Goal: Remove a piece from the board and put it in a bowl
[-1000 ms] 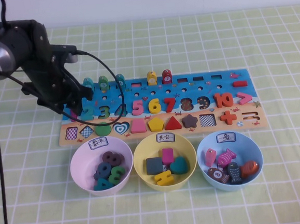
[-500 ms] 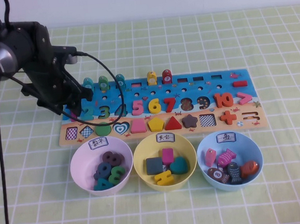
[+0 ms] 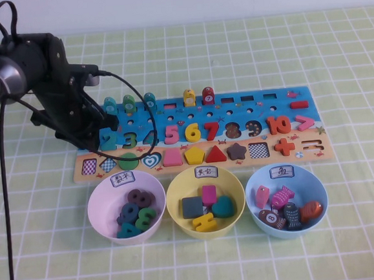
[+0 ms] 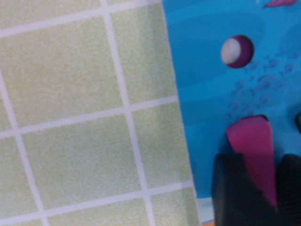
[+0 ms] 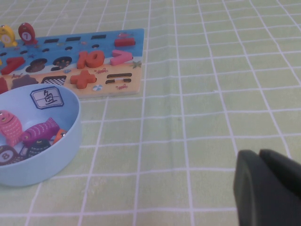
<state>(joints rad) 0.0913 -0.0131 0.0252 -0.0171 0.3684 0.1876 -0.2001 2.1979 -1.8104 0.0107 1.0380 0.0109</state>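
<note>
The board lies across the table's middle. My left gripper is down on the board's left end. In the left wrist view its dark fingers stand on either side of the magenta-pink piece "1" and close on it, over the blue part of the board. In the high view the piece is hidden under the gripper. The pale pink bowl with a white label sits in front of the board's left part and holds several numerals. My right gripper is shut and empty, low over the tablecloth to the right of the board.
A yellow bowl with blocks and a light blue bowl with fish pieces stand beside the pink one. The blue bowl also shows in the right wrist view. The left arm's black cable loops over the board. Green checked cloth surrounds everything.
The left gripper has shifted slightly down at the board's left end. The magenta "1", visible beside its fingers before, is now covered by it.
</note>
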